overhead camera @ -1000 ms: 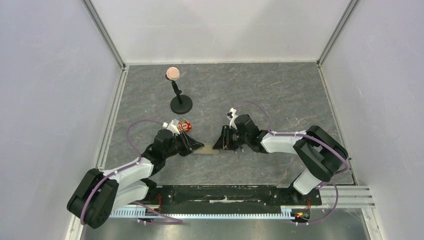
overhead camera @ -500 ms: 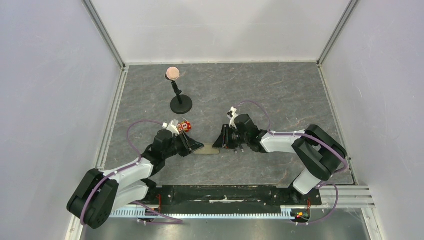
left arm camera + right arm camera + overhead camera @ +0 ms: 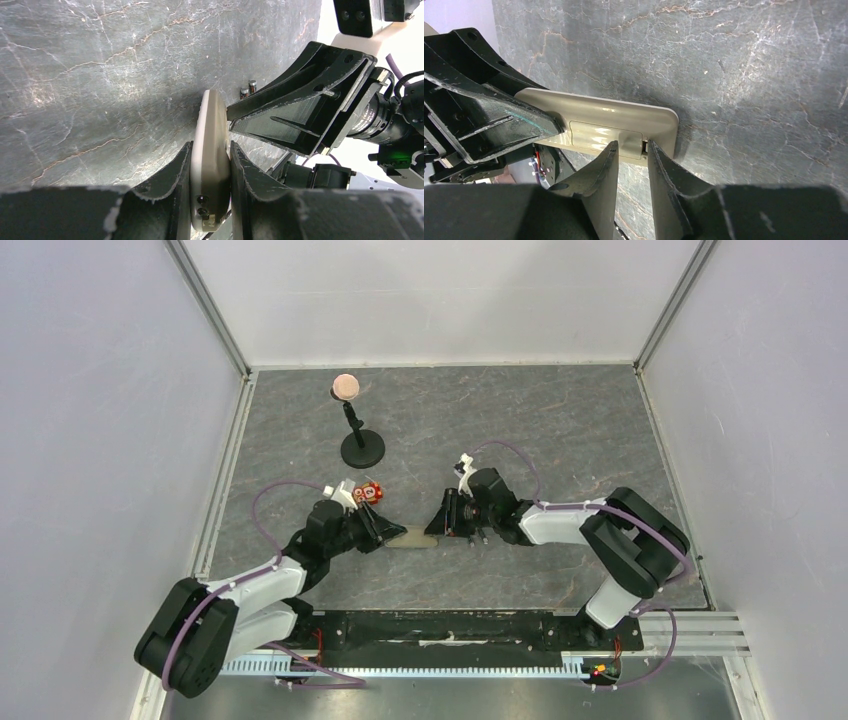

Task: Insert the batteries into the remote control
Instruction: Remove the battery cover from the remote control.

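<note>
The remote control (image 3: 413, 538) sits by the middle of the table's (image 3: 560, 420) near edge, tan back showing. My left gripper (image 3: 210, 151) clamps its sides, arm stretched low. My right arm reaches in low opposite. The right gripper (image 3: 630, 148) is nearly closed at the battery cover (image 3: 599, 134); I cannot tell whether it pinches. The batteries (image 3: 248, 89) lie just beside the remote.
</note>
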